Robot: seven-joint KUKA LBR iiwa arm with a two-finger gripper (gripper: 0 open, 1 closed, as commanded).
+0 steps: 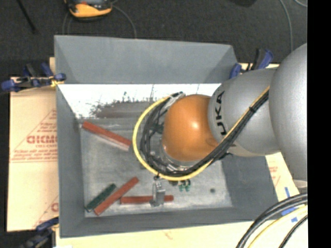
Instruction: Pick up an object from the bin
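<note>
My gripper (159,195) reaches down below the orange wrist cover to the bin's front floor. Its tip meets the right end of a short red bar (137,200) lying flat along the front wall. Just left of that, a longer red bar (118,194) lies on a slant, with a dark green bar (101,197) beside it. A small green piece (184,186) sits just right of the gripper, clear of the cover.
Another red bar (105,134) lies slanted at the bin's back left. The arm and its orange cover hang over the middle and right of the bin and hide the floor there.
</note>
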